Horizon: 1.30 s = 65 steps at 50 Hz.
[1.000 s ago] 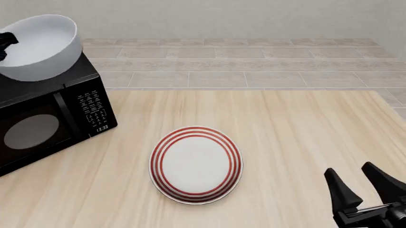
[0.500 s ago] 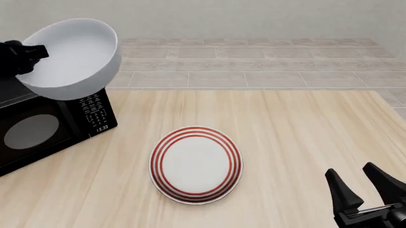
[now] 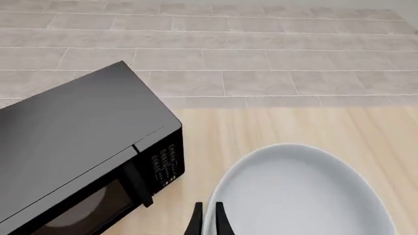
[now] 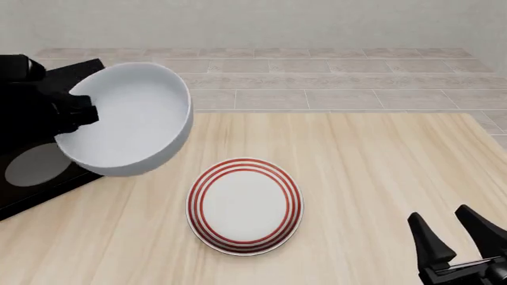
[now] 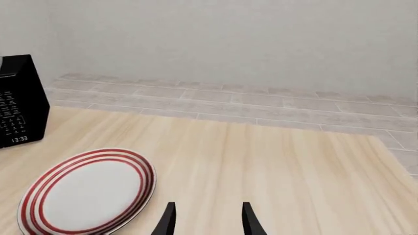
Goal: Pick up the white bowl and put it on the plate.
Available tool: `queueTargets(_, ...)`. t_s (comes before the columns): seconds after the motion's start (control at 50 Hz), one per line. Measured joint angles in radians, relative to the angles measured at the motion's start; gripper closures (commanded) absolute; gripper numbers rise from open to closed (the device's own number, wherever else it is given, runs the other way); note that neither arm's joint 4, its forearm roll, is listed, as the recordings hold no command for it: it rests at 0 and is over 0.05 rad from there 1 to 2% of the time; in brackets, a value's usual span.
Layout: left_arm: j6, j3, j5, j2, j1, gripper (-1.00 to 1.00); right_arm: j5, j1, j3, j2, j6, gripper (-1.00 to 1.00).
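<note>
Left jaws [image 3: 207,220] pinch white bowl [image 4: 127,122] rim, front view hides; right jaws [image 4: 458,237] spread, empty.

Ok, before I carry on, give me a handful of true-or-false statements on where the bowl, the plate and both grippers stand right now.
1. The left gripper is shut on the rim of the white bowl. True.
2. The white bowl already sits on the plate. False: in the front view it is held in the air, up and left of the plate, partly in front of the microwave.
3. The right gripper is open and holds nothing. True.
4. Something lies on the plate. False: the plate is bare.
5. The plate lies flat on the wooden table. True.
</note>
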Motion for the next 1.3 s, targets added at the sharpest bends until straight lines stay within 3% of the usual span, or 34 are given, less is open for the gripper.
queueTargets(0.4,0.033,0.138,-0.109,0.009,-0.137,1.00,0.000,-0.003,0.000,-0.005,0.002,-1.00)
queueTargets(0.78,0.055,0.239,-0.296,0.128,-0.276,1.00,0.003,0.002,0.000,-0.003,0.003,-1.00)
queueTargets(1.3,0.046,0.203,-0.443,0.356,-0.388,1.00,0.043,0.007,0.000,-0.040,0.009,-1.00)
